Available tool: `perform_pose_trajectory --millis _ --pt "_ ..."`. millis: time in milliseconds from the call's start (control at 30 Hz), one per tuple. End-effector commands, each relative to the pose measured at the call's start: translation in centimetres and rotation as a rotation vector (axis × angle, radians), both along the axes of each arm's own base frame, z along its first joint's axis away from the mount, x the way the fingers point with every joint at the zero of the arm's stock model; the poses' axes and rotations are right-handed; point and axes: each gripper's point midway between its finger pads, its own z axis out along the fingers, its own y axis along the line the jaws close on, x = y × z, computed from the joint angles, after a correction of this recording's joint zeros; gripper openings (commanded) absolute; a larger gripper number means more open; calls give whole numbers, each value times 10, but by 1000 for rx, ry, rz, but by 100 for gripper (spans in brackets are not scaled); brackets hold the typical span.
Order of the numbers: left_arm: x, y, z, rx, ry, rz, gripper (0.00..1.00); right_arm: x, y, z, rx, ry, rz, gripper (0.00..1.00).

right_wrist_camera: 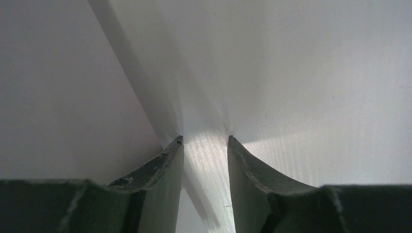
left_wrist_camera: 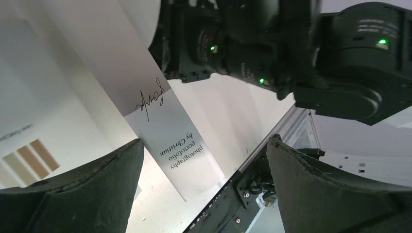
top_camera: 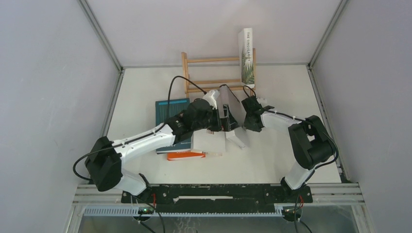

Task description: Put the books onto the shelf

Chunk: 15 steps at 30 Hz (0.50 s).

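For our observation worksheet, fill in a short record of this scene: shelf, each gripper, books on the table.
Shelf: holds The Singularity book, upright at its right end
Right gripper: part open and empty, beside the grey book
Left gripper: open, near the grey book
On the table: teal book, white book, orange book, in a loose pile

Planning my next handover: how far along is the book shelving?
Done: The Singularity book stands at the right end of the shelf. In hand: nothing; the right jaws stand part open beside the grey book, tilted in front of the shelf; the left jaws stand open beside it. Left: teal book, orange book and white book lie on the table.
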Motion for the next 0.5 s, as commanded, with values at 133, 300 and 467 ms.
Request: perform_pose_trajectory --millis 133,300,467 --pt "3 -31 33 -76 -66 -102 100 -1 9 9 53 10 9 46" --pt "5 -36 35 -77 -71 -121 100 0 2 12 40 5 -8 46" --pt "7 -43 41 -89 -80 -139 100 2 -6 17 30 -5 -26 47"
